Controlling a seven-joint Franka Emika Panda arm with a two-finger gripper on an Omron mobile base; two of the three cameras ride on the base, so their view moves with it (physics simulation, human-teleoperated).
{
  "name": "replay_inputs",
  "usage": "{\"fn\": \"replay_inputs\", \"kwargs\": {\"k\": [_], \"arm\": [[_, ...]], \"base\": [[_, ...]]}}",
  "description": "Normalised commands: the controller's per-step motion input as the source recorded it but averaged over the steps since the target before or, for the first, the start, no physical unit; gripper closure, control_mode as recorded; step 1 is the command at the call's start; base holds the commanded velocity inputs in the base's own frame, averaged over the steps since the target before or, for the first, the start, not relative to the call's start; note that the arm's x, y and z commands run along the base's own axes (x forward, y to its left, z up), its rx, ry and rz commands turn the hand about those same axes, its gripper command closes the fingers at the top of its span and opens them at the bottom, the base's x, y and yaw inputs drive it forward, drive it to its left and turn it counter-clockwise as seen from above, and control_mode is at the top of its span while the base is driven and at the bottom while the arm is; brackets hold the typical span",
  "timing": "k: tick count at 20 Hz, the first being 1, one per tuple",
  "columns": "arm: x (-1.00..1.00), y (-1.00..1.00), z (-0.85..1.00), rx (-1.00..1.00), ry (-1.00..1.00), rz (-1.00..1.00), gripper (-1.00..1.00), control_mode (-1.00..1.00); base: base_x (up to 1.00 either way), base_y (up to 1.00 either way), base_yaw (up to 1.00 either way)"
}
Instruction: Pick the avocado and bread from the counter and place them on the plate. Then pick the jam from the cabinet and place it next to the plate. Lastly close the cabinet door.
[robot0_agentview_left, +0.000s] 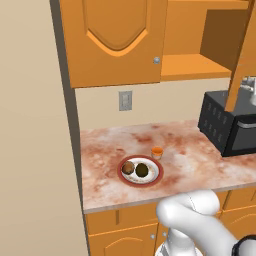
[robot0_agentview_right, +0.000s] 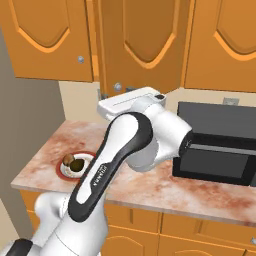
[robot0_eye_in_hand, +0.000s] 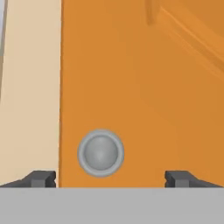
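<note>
I see the cabinet (robot0_agentview_left: 200, 45) open on its right half, its orange shelf bare, while the left door (robot0_agentview_left: 112, 40) is shut and the right door (robot0_agentview_left: 245, 55) stands swung out over the microwave (robot0_agentview_left: 231, 125). Below runs the counter (robot0_agentview_left: 200, 170), pale and mottled with reddish stains. The microwave sits at its right end against the back wall. The plate (robot0_agentview_left: 140, 171) lies near the counter's front edge, toward the left end. On it the bread (robot0_agentview_left: 129, 168) sits left and the avocado (robot0_agentview_left: 142, 170) right, touching side by side. The jam (robot0_agentview_left: 157, 152) stands on the counter just behind the plate's right rim.

From the hand view, the gripper (robot0_eye_in_hand: 111, 179) faces the swung door close up — its jaws are spread wide, holding nothing, with the grey knob (robot0_eye_in_hand: 100, 153) between the fingertips (robot0_eye_in_hand: 41, 178) and nearer the left one. In the right base view the arm (robot0_agentview_right: 125, 150) reaches up toward that door.
</note>
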Motion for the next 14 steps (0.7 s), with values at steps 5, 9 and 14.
{"fn": "replay_inputs", "kwargs": {"k": [5,9,14], "arm": [[1.0,1.0,0.0,-0.12,-0.1,-0.4,-1.0,-1.0],[1.0,1.0,0.0,-0.14,-0.05,-0.44,-1.0,-1.0],[1.0,0.97,-0.09,-0.1,-0.01,-0.43,-1.0,-1.0]], "base": [[0.0,0.0,0.0],[0.0,0.0,0.0],[0.0,0.0,0.0]]}}
